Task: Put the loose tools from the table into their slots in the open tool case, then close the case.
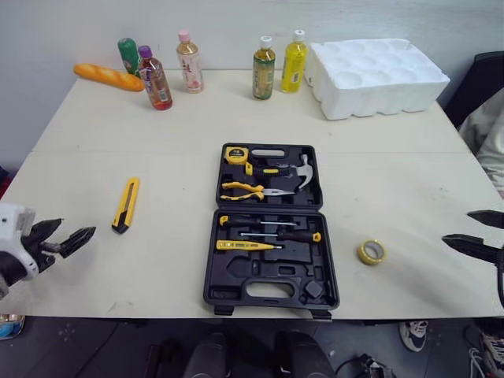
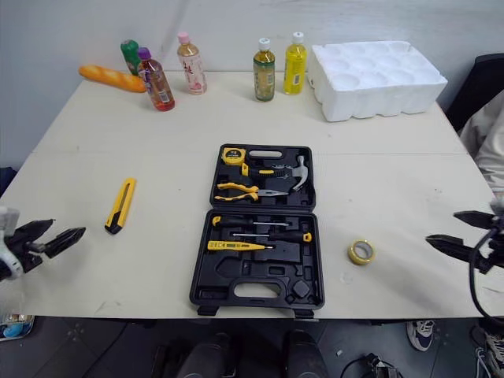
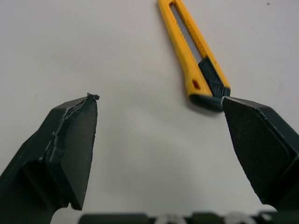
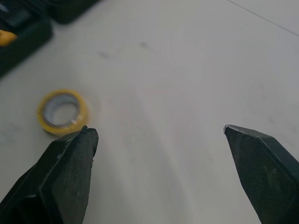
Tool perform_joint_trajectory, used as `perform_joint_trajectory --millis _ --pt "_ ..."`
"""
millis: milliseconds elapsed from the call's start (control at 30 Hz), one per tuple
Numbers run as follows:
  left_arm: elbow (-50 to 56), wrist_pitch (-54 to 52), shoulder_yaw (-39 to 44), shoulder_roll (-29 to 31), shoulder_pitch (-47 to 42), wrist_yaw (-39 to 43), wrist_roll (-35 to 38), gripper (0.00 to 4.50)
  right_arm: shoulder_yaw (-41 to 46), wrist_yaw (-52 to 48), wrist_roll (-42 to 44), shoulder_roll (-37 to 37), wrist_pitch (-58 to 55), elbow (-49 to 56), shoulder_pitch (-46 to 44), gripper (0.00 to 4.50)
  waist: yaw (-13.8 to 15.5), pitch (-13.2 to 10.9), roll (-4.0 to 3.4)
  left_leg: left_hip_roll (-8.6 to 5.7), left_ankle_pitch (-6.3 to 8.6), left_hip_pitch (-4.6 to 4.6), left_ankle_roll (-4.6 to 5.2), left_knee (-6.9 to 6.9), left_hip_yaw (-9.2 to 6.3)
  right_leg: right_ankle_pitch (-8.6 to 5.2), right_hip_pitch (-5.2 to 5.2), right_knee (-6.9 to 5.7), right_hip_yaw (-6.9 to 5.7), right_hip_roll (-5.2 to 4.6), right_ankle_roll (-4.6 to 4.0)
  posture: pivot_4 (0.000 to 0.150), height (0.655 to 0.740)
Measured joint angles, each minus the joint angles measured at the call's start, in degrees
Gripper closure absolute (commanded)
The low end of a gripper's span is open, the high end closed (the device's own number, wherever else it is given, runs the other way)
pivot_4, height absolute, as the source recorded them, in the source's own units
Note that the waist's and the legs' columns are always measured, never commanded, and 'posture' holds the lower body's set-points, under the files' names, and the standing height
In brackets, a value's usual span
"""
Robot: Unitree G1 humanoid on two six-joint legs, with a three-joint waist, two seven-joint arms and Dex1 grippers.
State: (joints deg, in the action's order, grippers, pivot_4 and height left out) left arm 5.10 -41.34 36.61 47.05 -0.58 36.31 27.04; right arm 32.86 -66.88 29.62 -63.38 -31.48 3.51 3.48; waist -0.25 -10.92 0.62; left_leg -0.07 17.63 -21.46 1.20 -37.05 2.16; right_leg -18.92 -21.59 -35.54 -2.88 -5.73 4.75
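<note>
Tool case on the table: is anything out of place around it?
Yes. A yellow utility knife lies loose on the table left of the open case, and a yellow tape roll right of it; both likely belong inside.

Your cream counter (image 1: 157,134) has a smooth, matt top with a few faint scuffs. The black moulded-plastic tool case (image 1: 236,276) looks dull, barely catching the light. The yellow plastic utility knife (image 3: 190,56) is smooth with a soft sheen, a grey metal strip runs down its middle, and it has a ribbed black grip at one end. The yellow tape roll (image 4: 86,111) looks glossy. On your left pincer (image 3: 159,98) the black pads (image 3: 261,149) are matt: one is finely cross-hatched, the other chipped along its edge. The steel-headed hammer (image 1: 305,169) shines. The white foam tray (image 1: 378,102) is matt, and the plastic drink bottles (image 1: 189,67) are glossy.
</note>
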Motion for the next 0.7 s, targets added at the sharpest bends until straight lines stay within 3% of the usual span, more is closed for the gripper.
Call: perform_joint_trajectory --millis 200,300,400,500,700 --pt "6.93 -16.65 -2.15 -0.97 -8.42 -9.83 3.49 0.05 -8.85 0.73 6.12 0.28 -4.46 14.50 -7.77 0.00 -0.02 -0.01 0.00 0.00 -0.24 -0.01 -0.44 0.00 0.01 0.01 -0.01 -0.02 -0.02 0.11 0.02 0.150 0.7384" --pt "5.78 -22.09 -5.39 -0.58 -10.50 -14.06 1.63 0.05 -16.53 0.80 10.29 3.87 -6.15 19.38 -17.62 0.00 -0.12 -0.01 0.02 0.00 -0.28 0.04 -0.49 -0.03 0.02 0.02 0.00 -0.06 0.00 0.15 0.04 0.150 0.7384" --pt "1.07 -22.63 -9.46 -1.02 -13.48 -16.56 -0.76 0.05 -26.90 2.77 11.89 11.15 -7.29 23.43 -28.74 0.00 -0.05 -0.05 0.15 0.04 -0.36 0.02 -0.60 -0.02 -0.02 0.02 -0.07 -0.15 -0.05 0.20 0.04 0.150 0.7384" --pt "-1.87 -21.90 -12.06 -1.57 -16.01 -16.10 -1.18 0.05 -32.93 5.73 10.34 15.97 -7.78 22.98 -34.01 0.00 0.37 -0.04 0.22 0.00 -0.35 -0.14 -0.59 -0.07 -0.05 0.02 -0.17 -0.12 -0.08 0.16 0.03 0.150 0.7384" --pt "-7.20 -18.43 -16.20 -1.56 -19.74 -14.38 -2.93 0.05 -39.41 8.71 7.45 21.42 -7.74 22.73 -37.63 0.00 0.20 0.02 0.31 -0.09 -0.42 -1.02 -0.44 -0.40 -0.03 0.08 -0.93 -0.46 -0.13 0.09 0.13 0.150 0.7384"
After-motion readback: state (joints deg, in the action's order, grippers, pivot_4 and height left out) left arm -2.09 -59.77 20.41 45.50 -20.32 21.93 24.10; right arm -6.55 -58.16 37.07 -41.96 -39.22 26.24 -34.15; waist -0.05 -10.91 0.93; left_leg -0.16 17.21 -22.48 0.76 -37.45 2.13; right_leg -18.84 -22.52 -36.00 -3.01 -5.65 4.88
